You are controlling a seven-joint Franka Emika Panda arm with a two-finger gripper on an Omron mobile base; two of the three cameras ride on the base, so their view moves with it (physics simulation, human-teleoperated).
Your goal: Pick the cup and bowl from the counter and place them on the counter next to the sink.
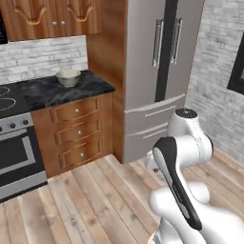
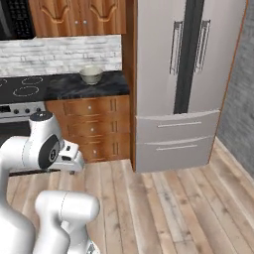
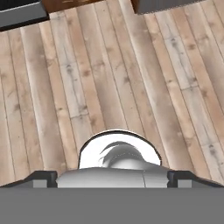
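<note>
The bowl [image 1: 68, 77] sits on the counter [image 1: 45, 90], between the fridge [image 1: 157, 71] and the stovetop [image 1: 7, 99]. Gripper [image 3: 112, 178] fingers are spread wide apart, holding nothing, over the wooden floor [image 3: 109, 87].

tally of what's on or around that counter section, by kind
Bowl: 1, on the counter
Stovetop: 1
Oven: 1
Fridge: 1
Drawers under the counter: 3
Total: 7
</note>
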